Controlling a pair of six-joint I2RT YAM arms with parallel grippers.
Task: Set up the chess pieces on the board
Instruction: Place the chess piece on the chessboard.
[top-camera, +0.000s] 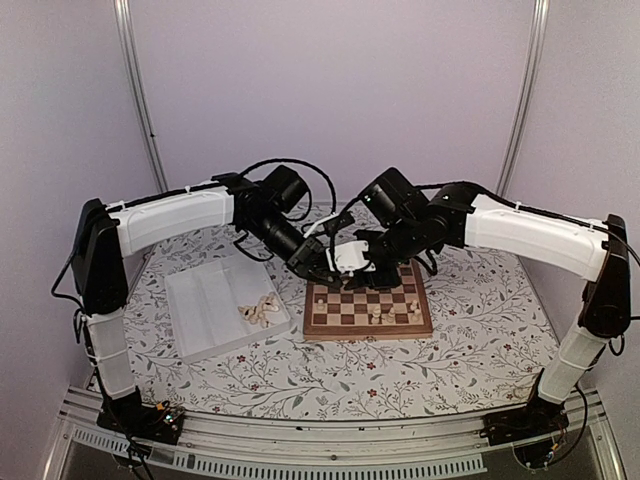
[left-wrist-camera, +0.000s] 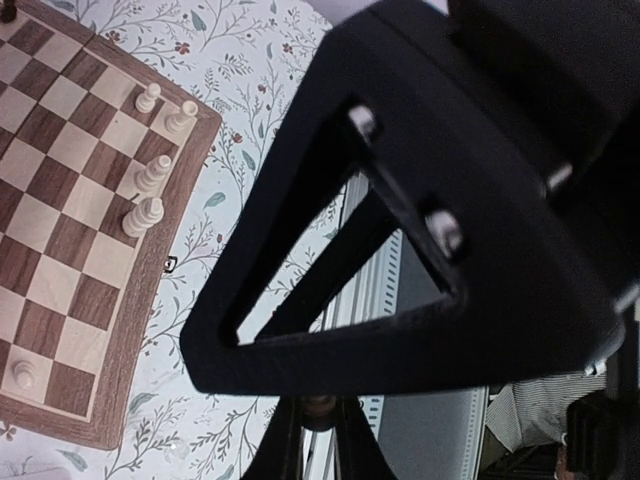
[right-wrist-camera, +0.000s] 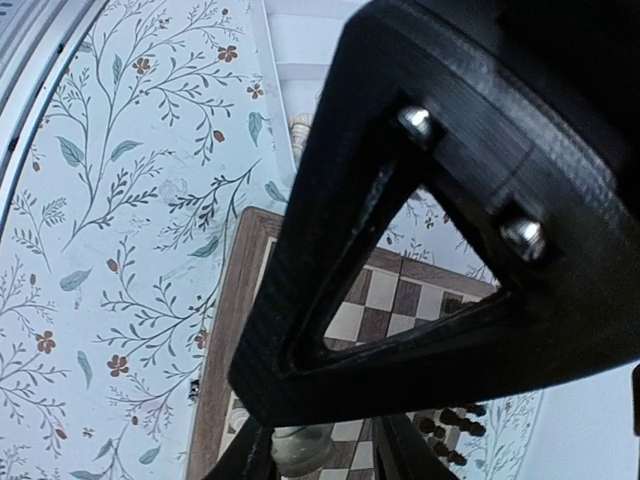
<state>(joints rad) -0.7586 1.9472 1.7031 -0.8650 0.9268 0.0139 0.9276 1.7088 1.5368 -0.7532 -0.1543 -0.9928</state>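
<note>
Holding a pale piece (right-wrist-camera: 300, 447) in my left gripper – few stand on the board (top-camera: 330, 322), several wait in the tray (top-camera: 200, 330); right gripper open.

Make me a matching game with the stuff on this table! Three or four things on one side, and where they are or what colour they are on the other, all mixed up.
Things:
1. the board
2. white tray
3. loose chess pieces
4. tablecloth

Descriptions:
A. flowers and leaves printed all over
B. piled in a corner of the tray
C. brown and tan squares
D. left of the board, with dividers inside

Pairs: 1-C, 2-D, 3-B, 4-A
</note>
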